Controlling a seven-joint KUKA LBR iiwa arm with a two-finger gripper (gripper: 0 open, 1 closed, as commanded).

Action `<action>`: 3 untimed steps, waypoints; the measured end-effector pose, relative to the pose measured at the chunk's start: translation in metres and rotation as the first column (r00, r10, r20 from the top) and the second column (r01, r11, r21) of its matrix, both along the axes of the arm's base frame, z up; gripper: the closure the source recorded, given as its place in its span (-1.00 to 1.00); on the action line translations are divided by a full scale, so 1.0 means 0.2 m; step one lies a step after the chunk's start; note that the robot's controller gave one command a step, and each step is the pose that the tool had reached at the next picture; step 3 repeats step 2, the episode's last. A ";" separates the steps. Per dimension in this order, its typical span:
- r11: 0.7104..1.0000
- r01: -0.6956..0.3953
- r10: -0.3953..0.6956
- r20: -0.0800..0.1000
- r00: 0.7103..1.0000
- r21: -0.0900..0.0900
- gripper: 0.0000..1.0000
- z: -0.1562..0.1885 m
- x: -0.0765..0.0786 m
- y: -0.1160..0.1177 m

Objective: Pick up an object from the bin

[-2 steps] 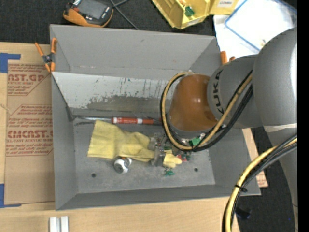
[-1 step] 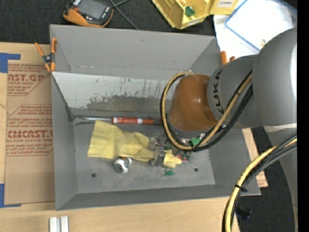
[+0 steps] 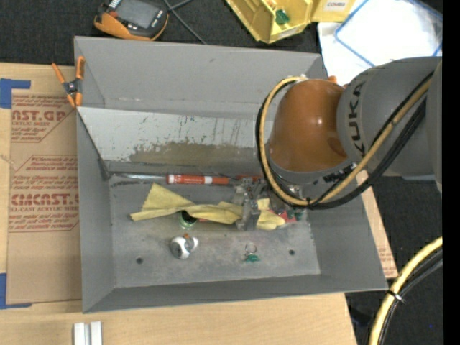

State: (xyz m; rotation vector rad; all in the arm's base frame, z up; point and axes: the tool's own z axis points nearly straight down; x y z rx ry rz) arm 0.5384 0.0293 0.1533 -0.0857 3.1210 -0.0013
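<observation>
Gripper (image 3: 249, 205) at yellow cloth (image 3: 167, 201) right end; orange marker (image 3: 191, 180) near.

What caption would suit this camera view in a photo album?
Robot gripper down at the right end of a crumpled yellow cloth in a grey bin, an orange-and-white pen behind it.

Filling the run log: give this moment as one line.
gripper | low, at right end of yellow cloth | orange marker at back | silver piece front-left
</observation>
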 end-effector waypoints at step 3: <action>1.000 -0.024 0.024 -0.008 1.000 -0.001 1.00 0.58 -0.02 0.01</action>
